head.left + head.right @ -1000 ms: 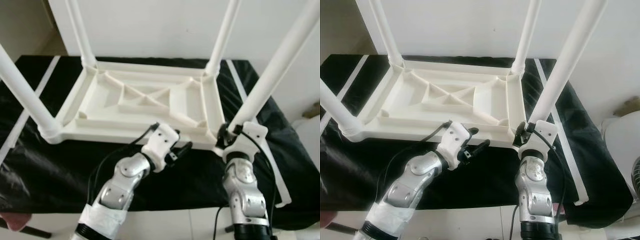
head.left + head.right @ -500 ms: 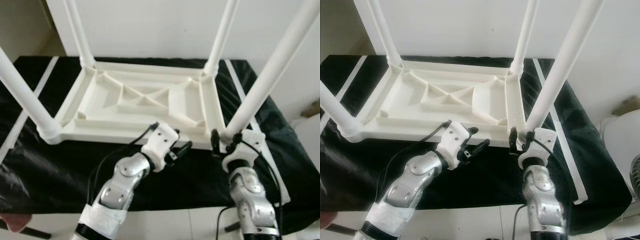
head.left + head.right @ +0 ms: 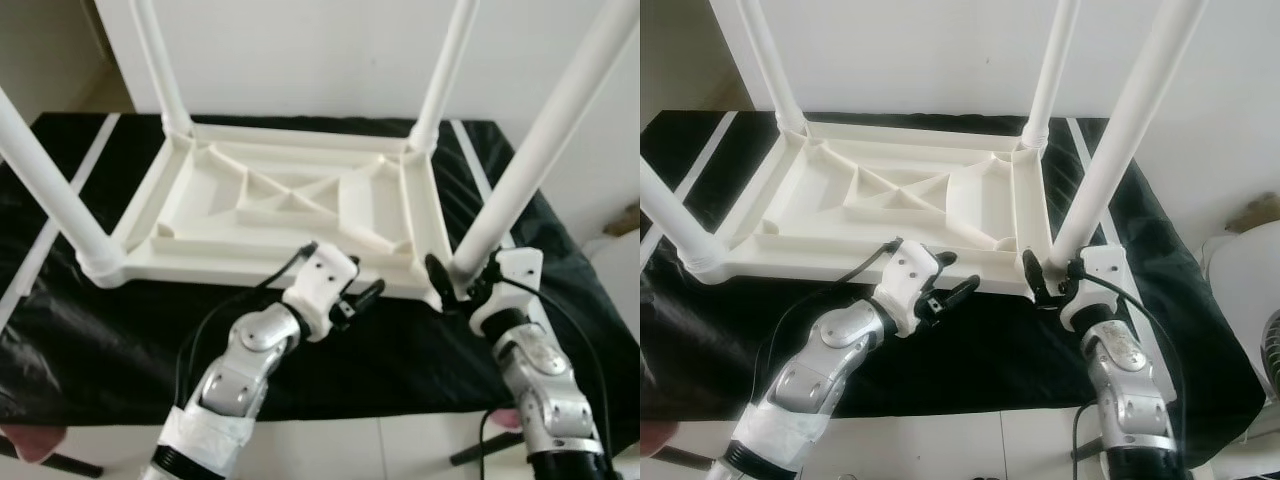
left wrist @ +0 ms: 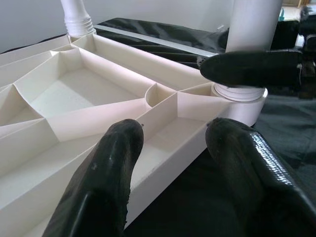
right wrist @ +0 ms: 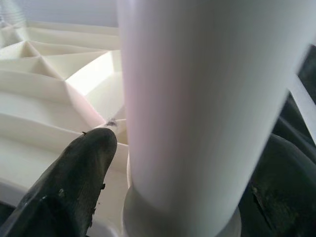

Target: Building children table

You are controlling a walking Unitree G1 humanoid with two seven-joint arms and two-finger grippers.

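Two claws | right claw point(image 3: 452, 283) straddles near-right leg point(image 3: 530, 150) base, apart | left claw point(image 3: 362, 300) spread beside tabletop point(image 3: 290, 200) edge

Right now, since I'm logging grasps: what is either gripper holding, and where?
The right gripper straddles the near-right table leg just above its socket; contact cannot be told. The left gripper is open by the tabletop rim, holding nothing.

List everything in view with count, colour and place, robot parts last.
table top: one, white, upside down on the black cloth, ribbed underside up.
table legs: four, white, standing up from the corners.
black cloth: one, with white stripes, under the table top.
pink object: one, near left floor corner, too cut off to identify.
left gripper: black fingers open, at the near edge of the table top.
right gripper: black fingers either side of the near right leg's base.
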